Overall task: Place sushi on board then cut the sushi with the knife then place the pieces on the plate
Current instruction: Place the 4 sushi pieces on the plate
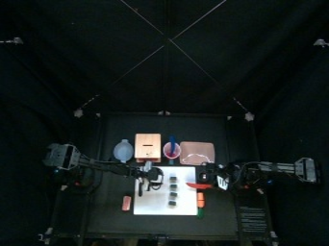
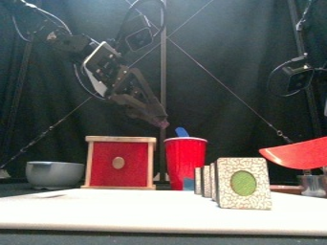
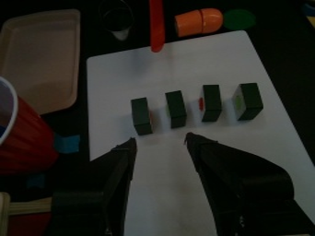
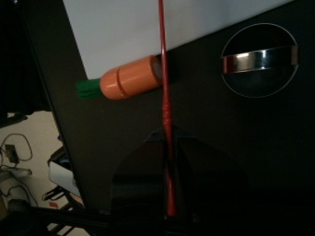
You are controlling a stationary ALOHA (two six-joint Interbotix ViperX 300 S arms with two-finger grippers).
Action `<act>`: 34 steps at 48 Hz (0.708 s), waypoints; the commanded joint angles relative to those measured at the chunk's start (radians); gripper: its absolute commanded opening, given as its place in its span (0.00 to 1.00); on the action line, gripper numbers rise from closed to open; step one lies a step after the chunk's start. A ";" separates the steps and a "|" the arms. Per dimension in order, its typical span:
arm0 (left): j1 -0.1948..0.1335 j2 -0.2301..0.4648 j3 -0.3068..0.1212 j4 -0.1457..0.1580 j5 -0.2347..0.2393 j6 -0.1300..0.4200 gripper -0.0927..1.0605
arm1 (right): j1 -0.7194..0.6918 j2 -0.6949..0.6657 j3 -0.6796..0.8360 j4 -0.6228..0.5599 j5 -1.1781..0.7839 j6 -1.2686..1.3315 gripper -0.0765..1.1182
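Observation:
Several dark green sushi pieces [image 3: 197,104] stand in a row with gaps between them on the white cutting board [image 3: 246,64]. My left gripper [image 3: 160,144] hangs open well above the board beside the row, touching nothing. The right gripper [image 4: 164,138] is shut on the red knife [image 4: 161,64], whose blade points left in over the board's right edge [image 1: 202,195]. The pink tray [image 1: 197,152] lies empty behind the board. From the front, the pieces [image 2: 242,183] stand near and large.
A toy carrot [image 4: 123,79] lies at the board's right edge, with the round metal cutter [image 4: 261,60] close by. Behind the board stand a blue-grey bowl [image 1: 122,150], the wooden box [image 1: 146,146] and a red cup [image 2: 185,161] holding a blue knife [image 2: 181,132].

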 commanded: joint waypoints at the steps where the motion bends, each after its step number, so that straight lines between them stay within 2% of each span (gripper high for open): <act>1: 0.011 -0.009 -0.009 -0.008 -0.008 -0.002 0.80 | -0.015 0.005 -0.008 -0.015 0.002 0.040 0.29; 10: 0.011 -0.008 -0.008 -0.011 -0.008 -0.002 0.80 | 0.003 -0.002 -0.009 -0.184 0.038 0.268 0.39; 16: 0.011 -0.005 -0.005 -0.011 -0.008 -0.002 0.80 | 0.061 -0.015 -0.020 -0.238 0.037 0.360 0.48; 22: 0.012 -0.002 -0.003 -0.011 -0.008 0.000 0.80 | 0.114 -0.032 -0.037 -0.256 0.015 0.414 0.53; 34: 0.012 -0.002 0.006 -0.011 -0.008 -0.002 0.80 | 0.144 -0.035 -0.074 -0.232 -0.009 0.420 0.55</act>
